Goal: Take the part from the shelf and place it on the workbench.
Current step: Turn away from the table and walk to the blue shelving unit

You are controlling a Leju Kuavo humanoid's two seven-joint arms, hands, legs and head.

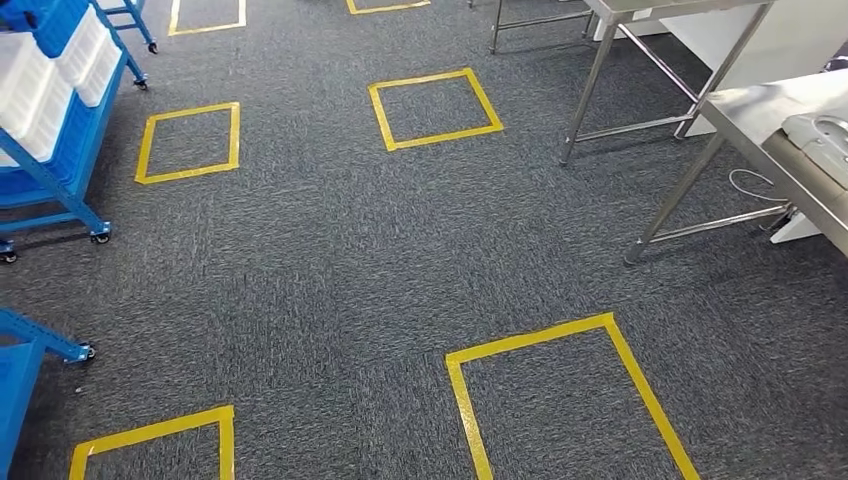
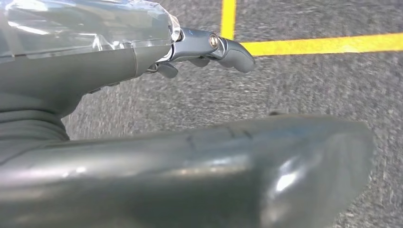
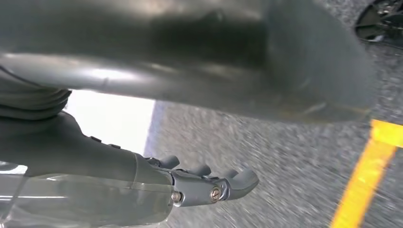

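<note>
1. Grey, smooth and faintly glossy, my left hand (image 2: 142, 156) hangs over the carpet; its thick rounded thumb lies apart from the darker fingers (image 2: 233, 52), which stretch out straight with nothing between them, so this hand is open and holds nothing.
2. My right hand (image 3: 157, 71) is much the same: a broad rounded thumb on one side, dark jointed fingers (image 3: 223, 183) extended on the other, spread and gripping nothing.
3. Under both hands lies a dark grey carpet (image 1: 330, 270) with a coarse, speckled weave, crossed by flat strips of yellow tape (image 3: 363, 183).
4. In the head view that tape forms rectangular outlines on the floor, the nearest large one (image 1: 565, 400) at my lower right, another (image 1: 155, 440) at my lower left.
5. Further off on my left stands a blue metal shelf (image 1: 60, 180) on small castors, its sloped tiers carrying white ribbed plastic bins (image 1: 40, 95); I cannot tell whether the part sits in them.
6. On my right stands the workbench (image 1: 770, 125), brushed stainless steel with thin angled legs, a pale rounded device (image 1: 825, 140) resting on top.
7. Beyond it stands a second steel table (image 1: 640, 40) of the same build.
</note>
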